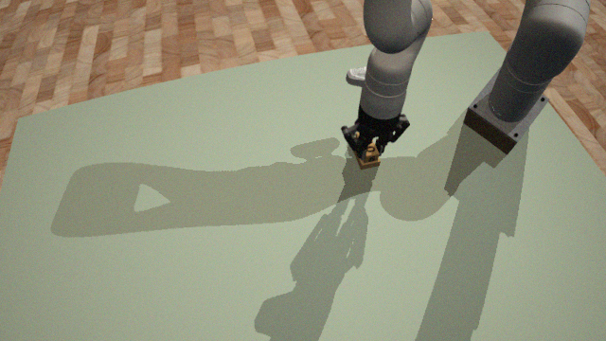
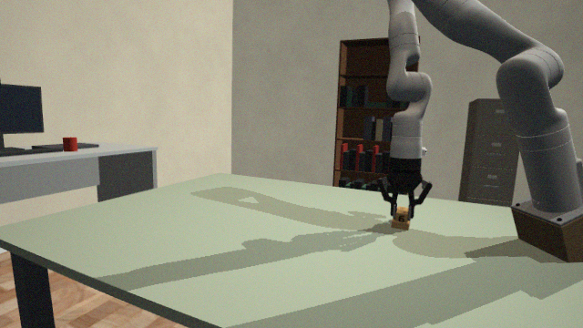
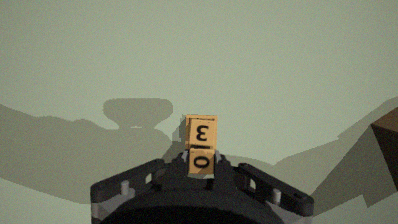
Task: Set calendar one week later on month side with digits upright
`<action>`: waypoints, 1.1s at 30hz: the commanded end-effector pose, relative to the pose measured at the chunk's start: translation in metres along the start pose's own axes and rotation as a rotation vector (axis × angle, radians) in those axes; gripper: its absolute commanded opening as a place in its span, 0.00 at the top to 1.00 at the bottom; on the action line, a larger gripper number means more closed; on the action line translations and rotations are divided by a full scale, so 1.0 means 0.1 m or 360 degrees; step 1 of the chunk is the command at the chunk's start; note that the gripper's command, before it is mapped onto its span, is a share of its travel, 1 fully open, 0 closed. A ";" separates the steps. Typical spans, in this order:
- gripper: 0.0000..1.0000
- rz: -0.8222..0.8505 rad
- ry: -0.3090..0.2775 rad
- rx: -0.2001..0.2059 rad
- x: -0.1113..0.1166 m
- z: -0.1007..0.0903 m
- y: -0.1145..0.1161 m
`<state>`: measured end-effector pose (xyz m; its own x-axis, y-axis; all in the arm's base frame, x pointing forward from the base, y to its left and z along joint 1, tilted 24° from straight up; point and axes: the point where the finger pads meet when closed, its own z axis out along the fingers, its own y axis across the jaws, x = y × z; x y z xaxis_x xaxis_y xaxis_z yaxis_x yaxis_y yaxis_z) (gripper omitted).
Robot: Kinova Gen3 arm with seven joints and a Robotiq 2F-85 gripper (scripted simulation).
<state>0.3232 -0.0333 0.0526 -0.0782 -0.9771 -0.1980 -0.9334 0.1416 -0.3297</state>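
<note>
The small wooden calendar tray (image 1: 370, 166) (image 2: 400, 226) is on the green table under my gripper. In the wrist view one cube (image 3: 202, 132) shows a 3, seen turned over from here. The other cube (image 3: 201, 162) shows a 0 lying sideways and is nearer the gripper's palm. In the exterior view a cube face (image 2: 402, 218) looks like a 6. My gripper (image 1: 370, 150) (image 2: 403, 213) (image 3: 201, 156) points down, its fingers close against both sides of the cube with the 0, and looks shut on it. The month's name and most of the tray are hidden.
The robot's base block (image 1: 492, 123) (image 2: 542, 232) stands to the right on the green table (image 1: 189, 265) (image 2: 228, 282). A pale object shows behind the arm in the top view. Shadows of the arm cross the table. A desk, shelf and cabinet stand beyond.
</note>
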 end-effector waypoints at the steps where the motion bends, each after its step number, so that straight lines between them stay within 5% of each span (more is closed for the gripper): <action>1: 0.74 0.0004 0.0004 0.0007 -0.01 -0.05 0.00; 12: 0.74 0.0021 -0.0023 0.0004 -0.03 -0.19 0.01; 33: 0.74 0.0015 -0.0022 0.0048 -0.01 -0.77 0.02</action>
<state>0.2980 -0.0368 0.1106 -0.0883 -0.9676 -0.2365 -0.9267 0.1668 -0.3366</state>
